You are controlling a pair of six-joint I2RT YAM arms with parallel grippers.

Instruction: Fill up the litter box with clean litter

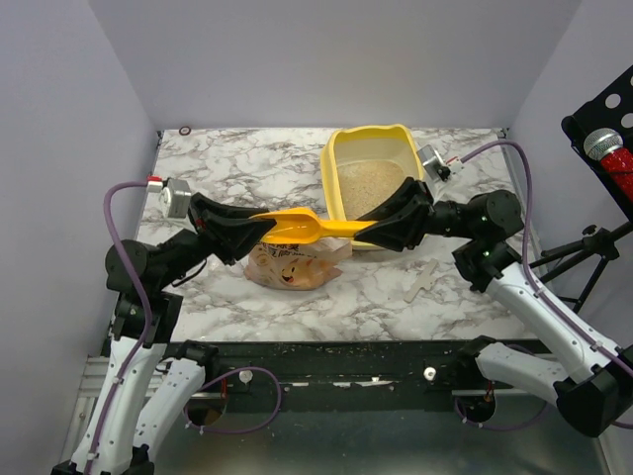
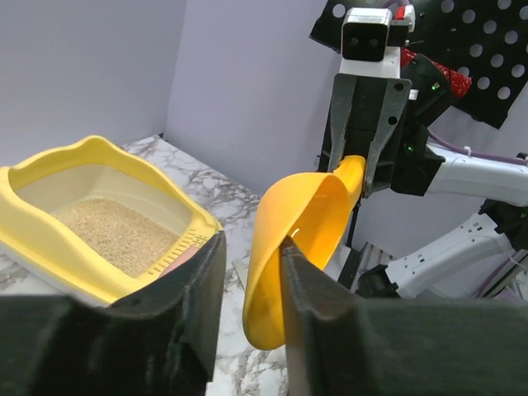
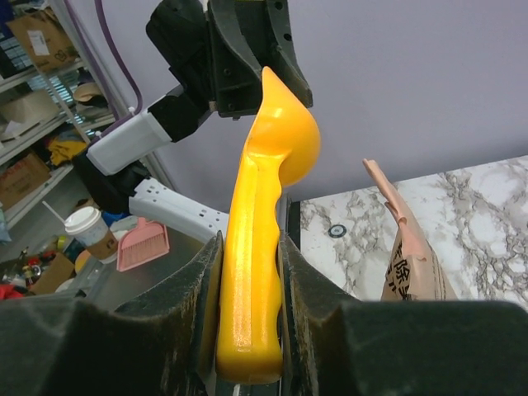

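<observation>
- The marbled counter is seen carrying the box and a bag, with both arms reaching in over it from the near edge.
- The litter box, yellow and tall-rimmed, is set at the back of the counter, just right of centre.
- The clean litter is spread inside the litter box as a beige, grainy bed, well below the rim.
- A pinkish-tan bag with dark printed characters is laid on the counter near the middle, in front of and to the left of the litter box.
- An orange-yellow scoop is held in the air above the bag, roughly level, bowl to the left and handle to the right.
- The right claw is clamped on the scoop's handle, a finger pressed to each side.
- The left claw is parted: the rim of the bowl is seen between its fingers, with a gap left on one side.
</observation>
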